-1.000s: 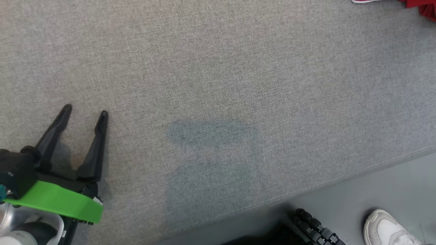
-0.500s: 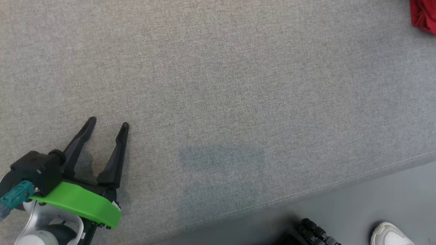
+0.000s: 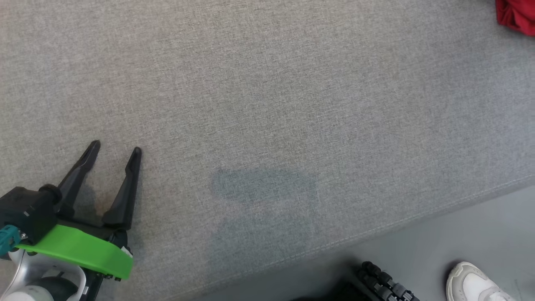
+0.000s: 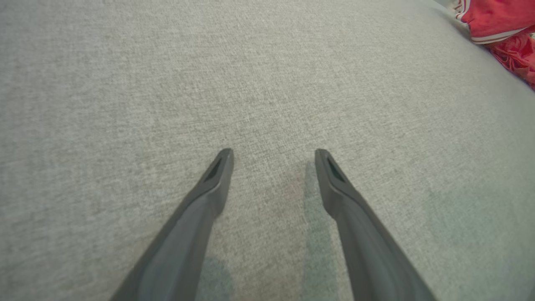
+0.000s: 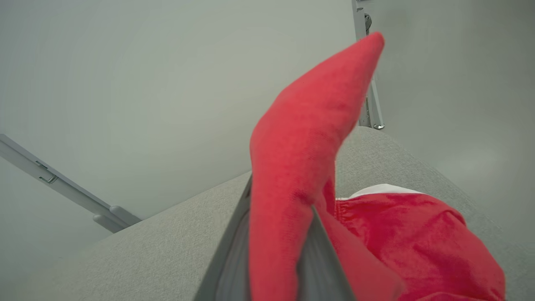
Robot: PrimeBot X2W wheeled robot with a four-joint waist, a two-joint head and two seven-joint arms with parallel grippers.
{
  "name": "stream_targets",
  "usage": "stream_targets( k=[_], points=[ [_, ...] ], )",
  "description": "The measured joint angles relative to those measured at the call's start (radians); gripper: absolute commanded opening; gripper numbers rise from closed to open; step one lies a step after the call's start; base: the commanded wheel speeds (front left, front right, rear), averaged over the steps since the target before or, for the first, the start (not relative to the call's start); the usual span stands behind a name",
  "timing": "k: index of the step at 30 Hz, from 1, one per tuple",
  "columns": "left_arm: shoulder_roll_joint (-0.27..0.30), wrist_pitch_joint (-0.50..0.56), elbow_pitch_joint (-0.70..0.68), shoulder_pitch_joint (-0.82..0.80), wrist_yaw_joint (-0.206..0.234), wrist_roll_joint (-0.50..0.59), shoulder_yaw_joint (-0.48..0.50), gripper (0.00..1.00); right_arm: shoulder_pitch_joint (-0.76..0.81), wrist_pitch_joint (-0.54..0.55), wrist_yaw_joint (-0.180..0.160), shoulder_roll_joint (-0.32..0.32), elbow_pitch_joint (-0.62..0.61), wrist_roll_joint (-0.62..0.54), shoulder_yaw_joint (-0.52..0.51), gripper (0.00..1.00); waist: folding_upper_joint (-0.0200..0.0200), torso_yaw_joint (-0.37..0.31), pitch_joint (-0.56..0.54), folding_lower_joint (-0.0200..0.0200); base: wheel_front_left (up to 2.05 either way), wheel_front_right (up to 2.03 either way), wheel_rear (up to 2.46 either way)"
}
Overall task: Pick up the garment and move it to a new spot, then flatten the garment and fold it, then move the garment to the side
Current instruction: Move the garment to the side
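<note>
Garment [image 5: 301, 167] soft, light, will droop; right fingers [image 5: 230, 267] pinch red fold. Left fingers [image 3: 126, 188] spread, empty; could take edge.

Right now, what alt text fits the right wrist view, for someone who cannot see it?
The right gripper is shut on a fold of the red garment, which sticks up between its fingers. The rest bunches over a grey fabric surface, a pale wall behind.
</note>
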Motion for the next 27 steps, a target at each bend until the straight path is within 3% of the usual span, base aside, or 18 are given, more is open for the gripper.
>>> stream_targets(
  k=[9,10,11,12,13,27],
  points=[
    [0.013,0.024,-0.026,0.024,0.0,0.0,0.035,1.0,0.044,-0.023,0.0,-0.004,0.027,0.023,-0.031,0.01,0.0,-0.061,0.0,0.0,0.0,0.0,0.0],
    [0.014,0.028,-0.033,0.024,0.0,0.001,0.036,1.0,0.051,-0.031,0.0,-0.005,0.032,0.024,-0.037,0.31,0.0,-0.068,0.003,0.0,0.0,0.0,0.0],
    [0.016,0.034,-0.041,0.024,0.0,0.005,0.037,1.0,0.057,-0.039,0.0,-0.006,0.038,0.024,-0.043,0.4,0.0,-0.074,0.006,0.0,0.0,0.0,0.0],
    [0.019,0.036,-0.048,0.024,0.0,0.011,0.039,1.0,0.063,-0.048,0.0,-0.006,0.046,0.024,-0.049,0.65,0.0,-0.08,0.012,0.0,0.0,0.0,0.0],
    [0.021,0.041,-0.056,0.025,0.0,0.013,0.041,1.0,0.07,-0.063,-0.001,-0.008,0.055,0.023,-0.059,1.0,0.0,-0.085,0.018,0.0,0.0,0.0,0.0],
    [0.028,0.034,-0.098,0.022,0.0,0.033,0.064,1.0,0.096,-0.217,-0.01,0.062,0.103,-0.019,-0.068,1.0,0.0,-0.133,0.071,0.0,0.0,0.0,0.0]
  ],
)
